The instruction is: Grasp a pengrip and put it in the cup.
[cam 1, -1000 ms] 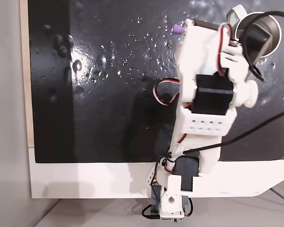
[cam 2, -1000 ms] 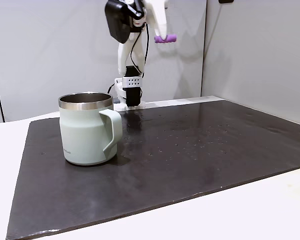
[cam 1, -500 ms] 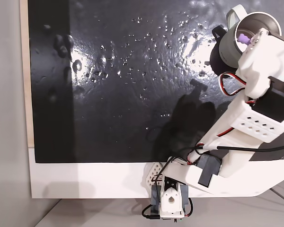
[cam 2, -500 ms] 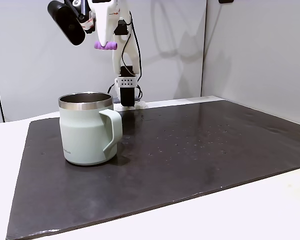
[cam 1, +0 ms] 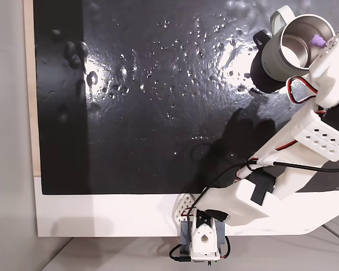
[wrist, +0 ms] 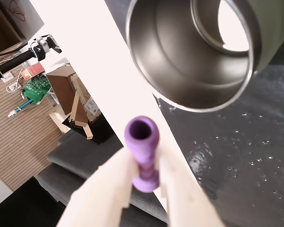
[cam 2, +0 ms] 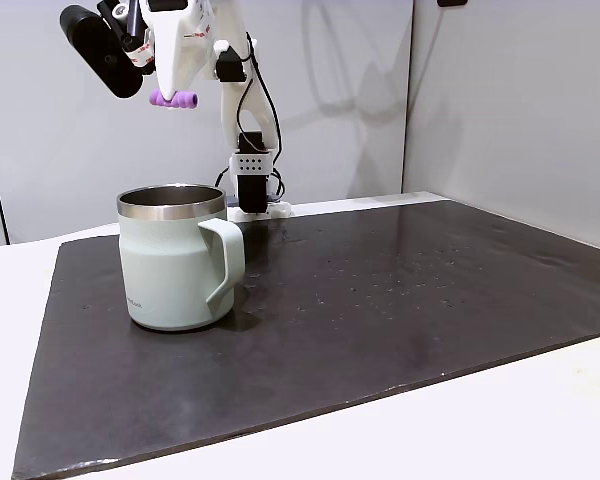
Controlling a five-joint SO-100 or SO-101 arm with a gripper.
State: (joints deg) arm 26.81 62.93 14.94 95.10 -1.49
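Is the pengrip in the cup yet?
Not yet. The pengrip is clamped in the gripper, held above the cup; the cup's steel inside looks empty in the wrist view.

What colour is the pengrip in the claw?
Purple; the pengrip shows best in the wrist view.

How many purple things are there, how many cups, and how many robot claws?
Purple pengrip: 1
Cup: 1
Gripper: 1
Black mat: 1
Total: 4
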